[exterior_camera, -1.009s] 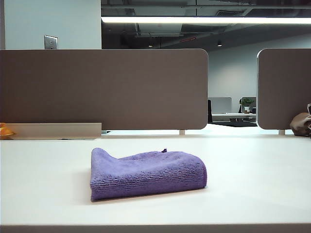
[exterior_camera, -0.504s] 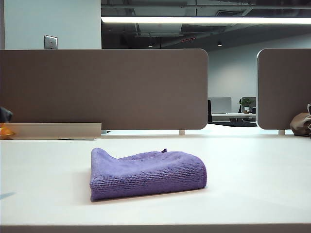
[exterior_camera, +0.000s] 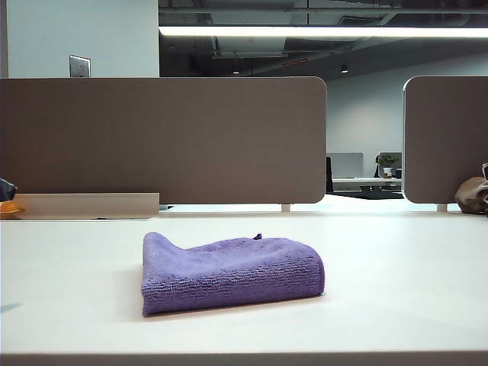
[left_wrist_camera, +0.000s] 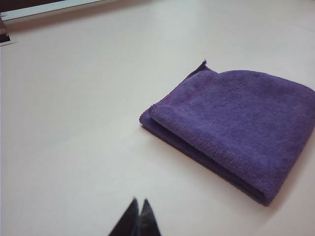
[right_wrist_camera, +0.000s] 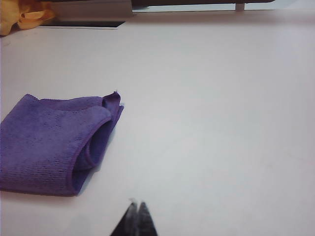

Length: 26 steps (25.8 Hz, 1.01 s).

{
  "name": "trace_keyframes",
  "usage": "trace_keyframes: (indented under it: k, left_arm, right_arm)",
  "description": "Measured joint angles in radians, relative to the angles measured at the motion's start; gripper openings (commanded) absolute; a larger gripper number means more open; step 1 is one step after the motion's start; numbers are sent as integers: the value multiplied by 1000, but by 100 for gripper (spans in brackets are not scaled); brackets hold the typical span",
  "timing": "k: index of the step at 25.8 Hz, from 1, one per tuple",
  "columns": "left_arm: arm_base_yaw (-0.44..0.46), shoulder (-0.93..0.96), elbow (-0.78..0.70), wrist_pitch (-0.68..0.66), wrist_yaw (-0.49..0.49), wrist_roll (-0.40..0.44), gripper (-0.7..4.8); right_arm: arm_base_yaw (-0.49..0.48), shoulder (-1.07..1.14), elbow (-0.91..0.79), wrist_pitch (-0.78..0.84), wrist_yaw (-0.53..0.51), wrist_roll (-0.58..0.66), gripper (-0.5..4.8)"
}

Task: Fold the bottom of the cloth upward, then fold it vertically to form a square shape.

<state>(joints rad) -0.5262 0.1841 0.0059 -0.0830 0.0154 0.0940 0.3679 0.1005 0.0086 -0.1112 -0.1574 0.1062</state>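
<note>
The purple cloth (exterior_camera: 229, 273) lies folded into a thick, roughly square pad in the middle of the white table (exterior_camera: 396, 290). The left wrist view shows the cloth (left_wrist_camera: 236, 123) with stacked layers along one edge. In the right wrist view the cloth (right_wrist_camera: 51, 142) shows a looped fold at its side. My left gripper (left_wrist_camera: 139, 201) is shut with nothing in it, hovering over bare table well short of the cloth. My right gripper (right_wrist_camera: 136, 202) is also shut and empty, away from the cloth. Neither gripper's jaws show in the exterior view.
Grey partition panels (exterior_camera: 164, 137) stand along the table's far edge. An orange object (exterior_camera: 9, 206) sits at the far left, also seen in the right wrist view (right_wrist_camera: 27, 14). A small brown lump (exterior_camera: 473, 194) rests at the far right.
A dark shape has appeared at the exterior view's far-left edge, above the orange object. The cloth has not moved.
</note>
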Motion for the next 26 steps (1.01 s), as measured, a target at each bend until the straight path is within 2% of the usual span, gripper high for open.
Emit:
trace_keyframes:
  k: [13, 18, 26]
  left_arm:
    - [0, -15, 0, 3, 1, 0, -5]
    - [8, -98, 0, 3, 5, 0, -5]
    - [214, -173, 0, -1, 8, 0, -5]
  right_arm:
    - [-5, -8, 0, -1, 0, 0, 0]
    - [-9, -32, 0, -3, 0, 0, 0]
    - [-156, -99, 0, 5, -1, -1, 0]
